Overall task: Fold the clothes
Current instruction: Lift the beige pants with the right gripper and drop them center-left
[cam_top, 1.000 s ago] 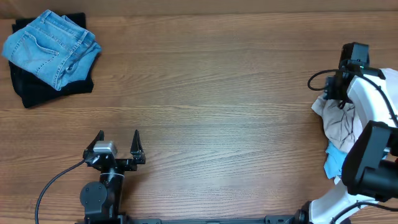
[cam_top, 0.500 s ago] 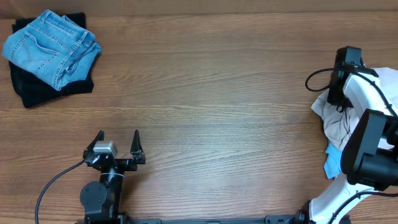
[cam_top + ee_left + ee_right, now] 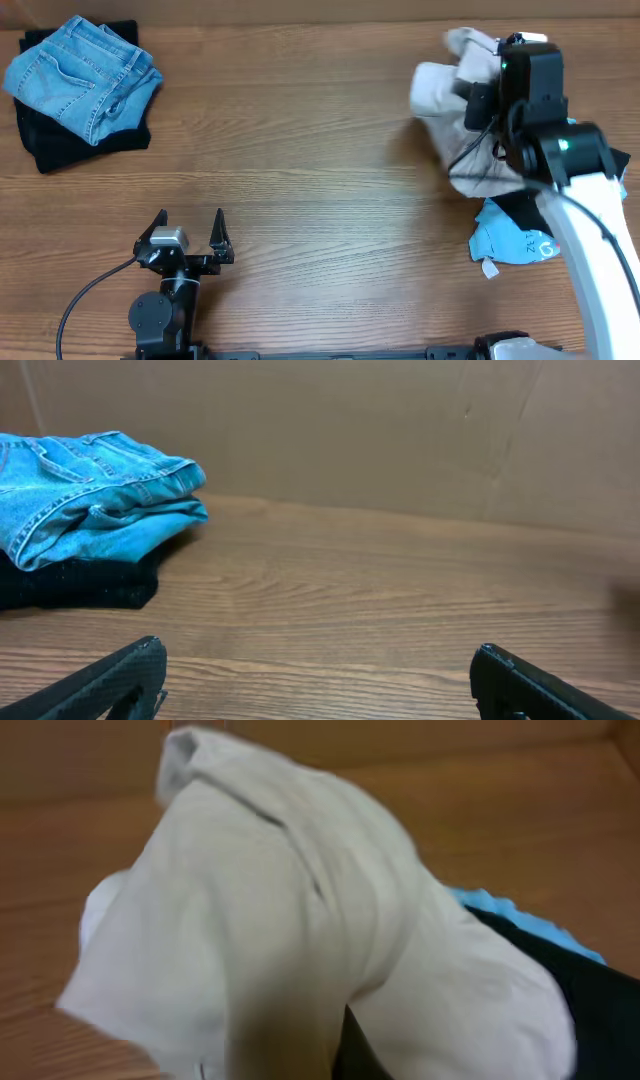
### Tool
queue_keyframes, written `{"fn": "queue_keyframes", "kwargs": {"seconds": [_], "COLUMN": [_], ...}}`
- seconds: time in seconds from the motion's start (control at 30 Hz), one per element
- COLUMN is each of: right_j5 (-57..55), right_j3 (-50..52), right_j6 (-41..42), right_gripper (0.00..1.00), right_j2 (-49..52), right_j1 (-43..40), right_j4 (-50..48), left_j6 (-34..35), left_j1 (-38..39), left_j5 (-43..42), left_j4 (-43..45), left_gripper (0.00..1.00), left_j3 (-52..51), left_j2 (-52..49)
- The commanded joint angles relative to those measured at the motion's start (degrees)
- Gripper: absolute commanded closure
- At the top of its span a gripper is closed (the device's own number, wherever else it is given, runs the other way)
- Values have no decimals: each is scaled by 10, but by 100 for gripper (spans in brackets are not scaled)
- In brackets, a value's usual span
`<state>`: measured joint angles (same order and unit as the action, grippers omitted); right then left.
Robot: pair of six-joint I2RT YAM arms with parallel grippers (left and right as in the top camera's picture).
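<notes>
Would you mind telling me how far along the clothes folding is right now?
Done, apparently: folded jeans sit on a dark folded garment at the far left of the table. In hand: the right gripper is shut on the beige trousers, bunched up, not yet spread or folded. Left: folding those, plus a light blue garment waiting at the right. The left gripper is open and idle.

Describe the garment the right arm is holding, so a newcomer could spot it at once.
Go to the right side of the wooden table. There the right gripper holds up a bunched pair of trousers. They are pale beige, unlike the light blue garment and black garment lying next to them.
</notes>
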<state>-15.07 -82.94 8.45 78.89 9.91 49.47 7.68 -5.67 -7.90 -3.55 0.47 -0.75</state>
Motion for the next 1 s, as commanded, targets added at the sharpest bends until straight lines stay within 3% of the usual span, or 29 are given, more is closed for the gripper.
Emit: {"fn": "queue_keyframes", "kwargs": {"seconds": [0.0,0.13,0.5,0.7,0.77,0.83,0.87,0.9,0.93,0.97], "right_j5": [77,236,326,419,449,429,382,321,264,214], "right_j3": [-22,-22,-22,-22,-22,-22,-22,-22,-22,-22], "right_j6": [30,111,342,388,395,358,328,301,276,261], "right_gripper": [96,96,96,96,96,86,67,55,50,35], "right_j2": [-58,-50,160,181,181,181,182,183,183,183], "right_j1": [17,33,189,235,234,224,216,208,201,194], "right_j4": [-24,-80,-358,-550,-554,-485,-417,-345,-284,-230], "left_j6": [-9,-9,-9,-9,-9,-9,-9,-9,-9,-9], "left_j1": [-3,-3,-3,-3,-3,-3,-3,-3,-3,-3], "left_j5": [-3,-3,-3,-3,-3,-3,-3,-3,-3,-3], "left_j4": [-1,-1,-1,-1,-1,-1,-1,-1,-1,-1], "left_gripper": [0,0,0,0,0,0,0,0,0,0], "left_j3": [-2,-2,-2,-2,-2,-2,-2,-2,-2,-2], "left_j2": [5,5,5,5,5,5,5,5,5,5]}}
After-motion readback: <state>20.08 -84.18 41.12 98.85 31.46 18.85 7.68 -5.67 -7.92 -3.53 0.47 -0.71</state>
